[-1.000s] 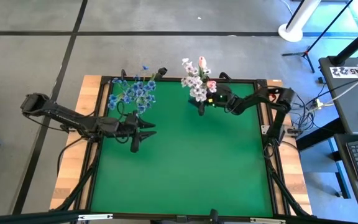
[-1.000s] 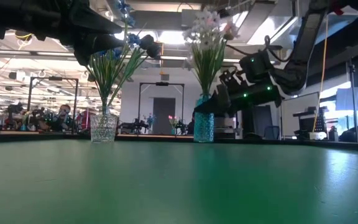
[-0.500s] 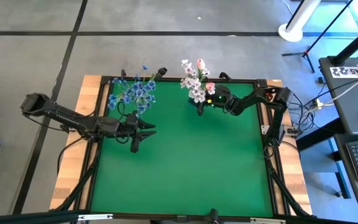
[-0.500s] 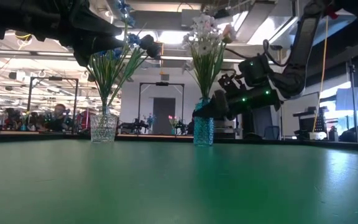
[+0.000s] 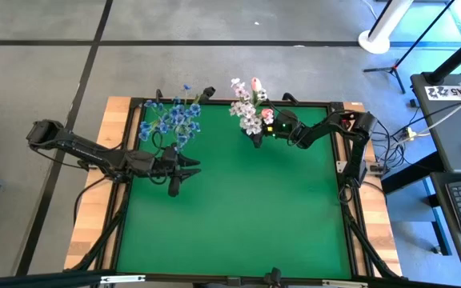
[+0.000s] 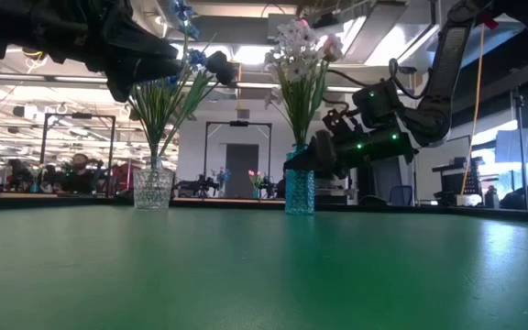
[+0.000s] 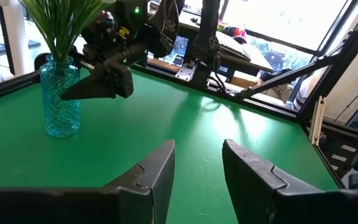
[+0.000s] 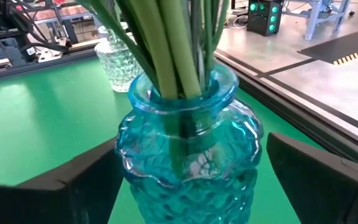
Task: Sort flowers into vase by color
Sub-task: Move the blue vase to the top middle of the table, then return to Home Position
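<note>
Right tool (image 8: 191, 180) spread wide around the blue vase (image 8: 188, 155); any sideways nudge likely tips it, spilling flowers (image 5: 248, 112).

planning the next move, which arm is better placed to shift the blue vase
Right. Its end effector is open with a finger on each side of the blue vase. The left end effector hangs open over bare mat, apart from it, nearer the clear vase.
</note>
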`<act>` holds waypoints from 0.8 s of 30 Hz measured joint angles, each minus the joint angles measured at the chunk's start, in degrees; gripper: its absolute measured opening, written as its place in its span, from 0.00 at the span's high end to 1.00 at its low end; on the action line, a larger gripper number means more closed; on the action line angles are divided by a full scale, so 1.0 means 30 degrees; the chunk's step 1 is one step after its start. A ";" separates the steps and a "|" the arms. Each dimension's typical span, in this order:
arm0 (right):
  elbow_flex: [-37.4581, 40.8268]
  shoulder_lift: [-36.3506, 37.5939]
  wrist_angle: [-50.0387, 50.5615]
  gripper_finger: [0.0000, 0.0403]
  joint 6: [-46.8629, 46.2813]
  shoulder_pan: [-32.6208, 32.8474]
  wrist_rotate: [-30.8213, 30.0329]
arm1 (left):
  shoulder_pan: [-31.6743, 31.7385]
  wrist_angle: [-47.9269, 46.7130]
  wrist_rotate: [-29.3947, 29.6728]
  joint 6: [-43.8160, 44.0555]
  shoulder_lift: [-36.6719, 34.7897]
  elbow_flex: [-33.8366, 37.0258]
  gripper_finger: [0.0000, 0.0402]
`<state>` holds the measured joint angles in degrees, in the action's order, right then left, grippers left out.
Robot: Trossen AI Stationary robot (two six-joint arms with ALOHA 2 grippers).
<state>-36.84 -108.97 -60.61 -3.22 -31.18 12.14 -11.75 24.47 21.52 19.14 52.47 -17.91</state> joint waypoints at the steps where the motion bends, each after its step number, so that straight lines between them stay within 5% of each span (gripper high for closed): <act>1: 0.0000 0.0000 0.0003 0.06 0.0000 0.0000 0.0023 | -0.0006 -0.0066 0.0000 0.0068 0.0000 0.0000 0.68; 12: 0.0028 0.0601 0.0373 0.07 0.0000 -0.0145 0.0468 | -0.0018 -0.1060 0.0000 0.0977 0.0007 0.0000 0.68; 24: 0.2321 0.5455 0.4595 0.06 -0.0015 -0.0634 0.1174 | -0.0015 -0.1173 0.0029 0.0926 0.0007 0.0000 0.68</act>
<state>-29.88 -92.60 -46.82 -3.27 -33.08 15.66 -11.79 20.95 21.61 21.91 52.49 -17.91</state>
